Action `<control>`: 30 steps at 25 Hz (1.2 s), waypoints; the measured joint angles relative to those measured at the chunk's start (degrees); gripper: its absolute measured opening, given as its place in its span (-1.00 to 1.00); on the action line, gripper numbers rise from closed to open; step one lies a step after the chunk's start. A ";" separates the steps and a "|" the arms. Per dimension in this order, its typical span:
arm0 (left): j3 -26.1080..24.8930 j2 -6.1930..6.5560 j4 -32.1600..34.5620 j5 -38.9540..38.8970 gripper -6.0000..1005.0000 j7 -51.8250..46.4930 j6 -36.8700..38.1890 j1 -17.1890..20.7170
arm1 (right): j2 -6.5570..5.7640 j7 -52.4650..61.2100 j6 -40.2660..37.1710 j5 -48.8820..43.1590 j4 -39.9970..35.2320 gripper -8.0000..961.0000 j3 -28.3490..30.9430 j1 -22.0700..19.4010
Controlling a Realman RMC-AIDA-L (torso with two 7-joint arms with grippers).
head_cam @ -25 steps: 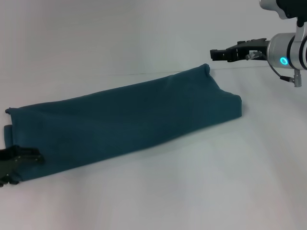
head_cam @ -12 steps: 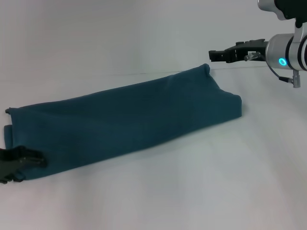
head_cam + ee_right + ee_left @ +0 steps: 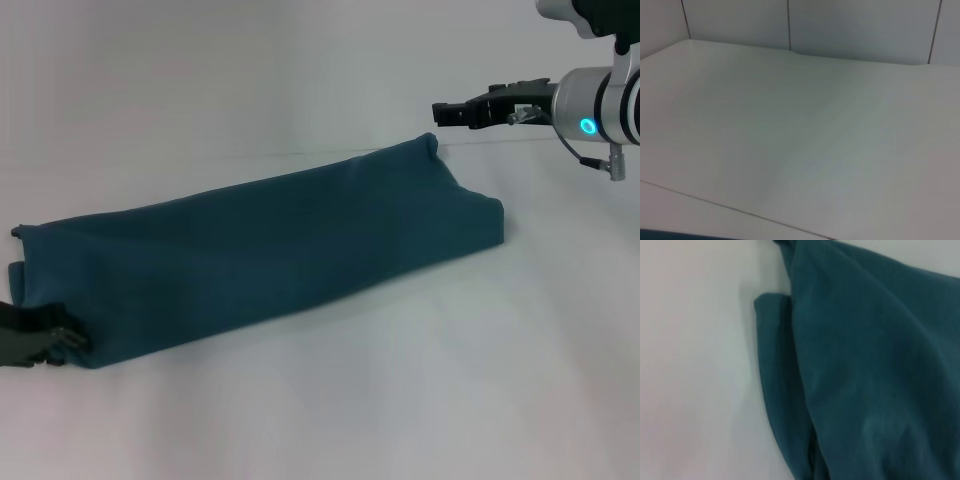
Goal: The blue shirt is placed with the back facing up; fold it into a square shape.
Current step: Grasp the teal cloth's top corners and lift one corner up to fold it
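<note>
The shirt point(image 3: 260, 255) lies folded into a long band across the middle of the head view, running from the lower left up to the right of centre on the white table point(image 3: 400, 400). The left gripper point(image 3: 40, 340) sits at its lower-left end; its jaws cannot be told. The right gripper point(image 3: 450, 112) hangs at upper right, apart from the cloth, jaws open, holding nothing.

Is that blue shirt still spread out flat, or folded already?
Folded, not yet square: the blue shirt lies as a long narrow band on the table, with layered edges showing at its left end.
</note>
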 joint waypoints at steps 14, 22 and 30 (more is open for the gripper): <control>-0.35 0.22 0.74 -1.06 -0.75 2.96 1.15 -0.62 | -1.68 5.45 -7.74 -2.34 -1.41 0.91 0.70 -0.62; -0.12 0.77 1.68 -0.96 -0.78 4.74 2.52 -0.86 | -3.12 14.77 -23.37 -11.48 -5.72 0.93 3.02 -1.38; 0.11 0.92 1.71 -0.43 -0.78 6.15 3.57 -1.48 | -2.34 14.45 -20.57 -13.48 -1.05 0.92 4.10 -2.30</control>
